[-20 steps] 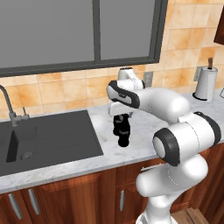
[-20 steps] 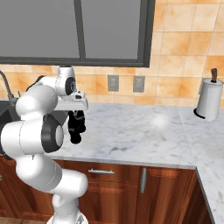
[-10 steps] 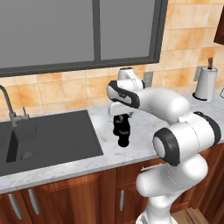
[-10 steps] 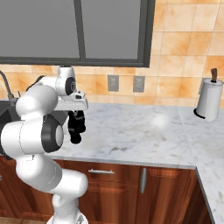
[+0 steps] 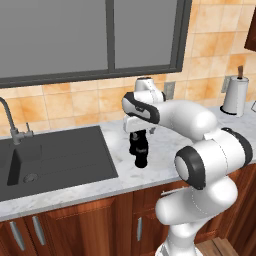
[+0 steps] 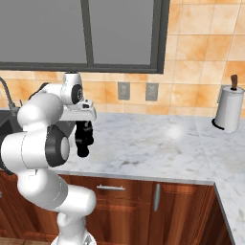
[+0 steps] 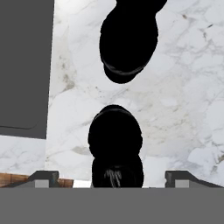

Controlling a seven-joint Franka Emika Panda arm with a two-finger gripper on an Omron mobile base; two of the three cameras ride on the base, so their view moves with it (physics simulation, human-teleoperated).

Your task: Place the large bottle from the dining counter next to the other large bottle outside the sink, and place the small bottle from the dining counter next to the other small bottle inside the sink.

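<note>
Large-bottle step, at its very end by the look of it. Claw [image 7: 111, 178] spread wide, one dark finger tip [image 7: 43, 177] low at the frame's left and the other low at the right, both standing clear of the black bottle between them — pinching nothing.

Taken to be the large bottle [image 7: 114, 140]: seen from straight above, upright on the marble worktop [image 7: 183, 109], low and central in the hand view. Just beyond it, toward the top of that frame, a second black bottle top, taken for the other large bottle [image 7: 129, 39]; near each other, a strip of marble between. No band or lettering readable from this angle, so which is which stays a judgement. Both outside the dark sink [image 7: 22, 65], which runs down the left edge.

From the left base view: claw [image 5: 136, 134] pointing down at centre frame over a dark pair just right of the sink [image 5: 55, 155] — too merged there to separate.

Next, probably: lift straight up without brushing either neck, as a nudge could topple one into the other. Then off to the dining counter for the small bottle, bound for inside the sink beside its match.
</note>
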